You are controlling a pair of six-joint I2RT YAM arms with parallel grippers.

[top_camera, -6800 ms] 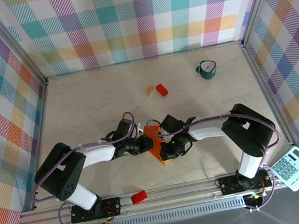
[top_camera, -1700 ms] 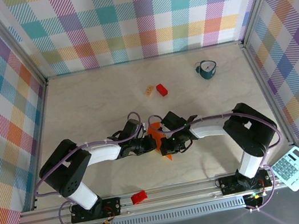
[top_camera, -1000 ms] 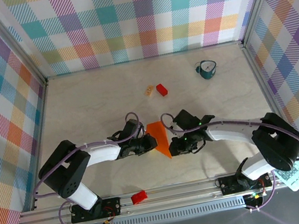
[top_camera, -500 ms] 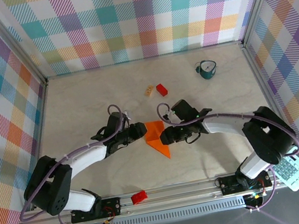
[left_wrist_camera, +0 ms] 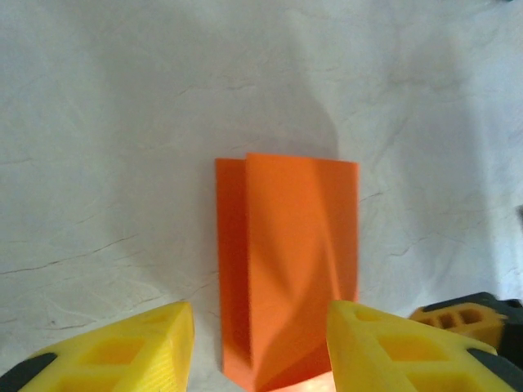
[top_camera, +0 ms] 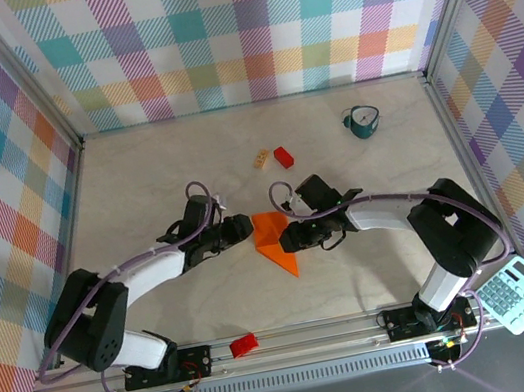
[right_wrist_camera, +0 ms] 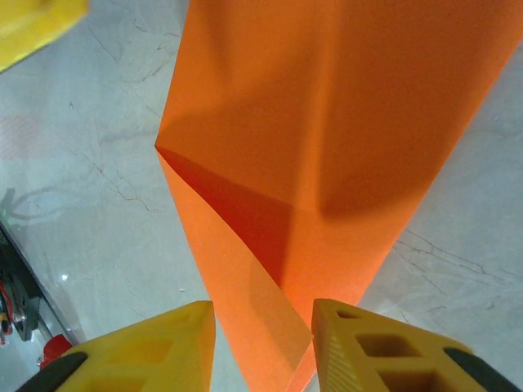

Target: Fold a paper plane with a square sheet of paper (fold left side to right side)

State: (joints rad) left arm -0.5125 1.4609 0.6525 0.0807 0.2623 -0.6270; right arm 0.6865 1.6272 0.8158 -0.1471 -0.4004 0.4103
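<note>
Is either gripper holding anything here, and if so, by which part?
Nothing is held. The left gripper and right gripper are both open, each with its fingers either side of the folded orange paper, which lies on the table.

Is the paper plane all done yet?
Not yet. Done: the square sheet of paper is already creased into a smaller pointed shape lying on the table. In hand: the left gripper and right gripper sit open at its edges, not pinching. Left: more folds to make a narrow dart.
</note>
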